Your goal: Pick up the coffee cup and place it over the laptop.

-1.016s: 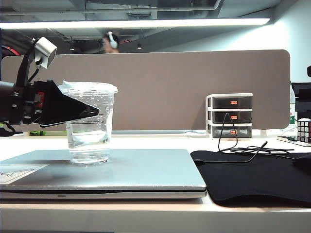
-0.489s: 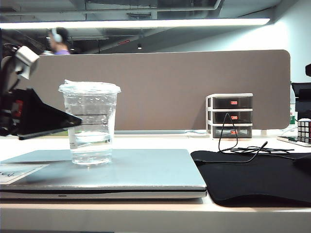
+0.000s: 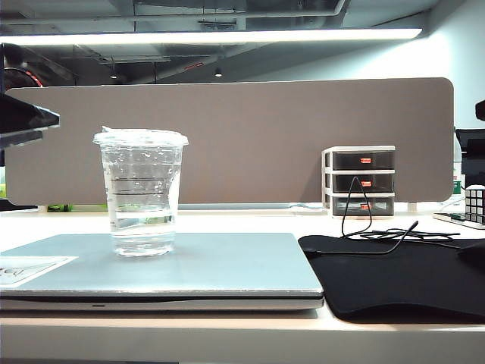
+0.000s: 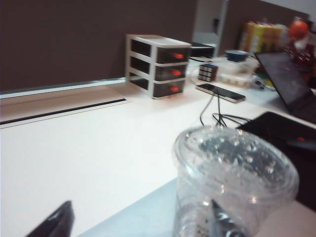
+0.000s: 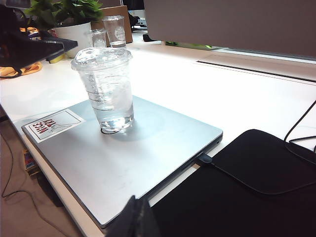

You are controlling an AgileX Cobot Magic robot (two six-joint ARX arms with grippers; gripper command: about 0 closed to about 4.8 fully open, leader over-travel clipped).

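Observation:
The coffee cup (image 3: pixel 142 193), clear plastic with a flat lid and some clear liquid, stands upright on the closed silver laptop (image 3: pixel 227 269). Nothing grips it. My left gripper (image 3: pixel 34 125) hangs at the far left edge of the exterior view, level with the cup's rim and well apart from it. In the left wrist view the left gripper (image 4: pixel 139 206) is open over the laptop (image 4: pixel 143 219), with the cup (image 4: pixel 237 168) just beyond one fingertip (image 4: pixel 217 219). The right gripper (image 5: pixel 140 217) is shut, near the laptop's (image 5: pixel 148 163) front corner; the cup (image 5: pixel 106 84) is farther off.
A black cloth mat (image 3: pixel 394 280) with a cable (image 3: pixel 364 227) lies right of the laptop. A white mini drawer unit (image 3: pixel 358 180) and a puzzle cube (image 3: pixel 474 203) stand at the back right before the brown partition. A plant pot and other cups (image 5: pixel 113 29) sit beyond the laptop.
My left gripper has let go of the cup and drawn back to the left and upward. The cup stays standing on the laptop.

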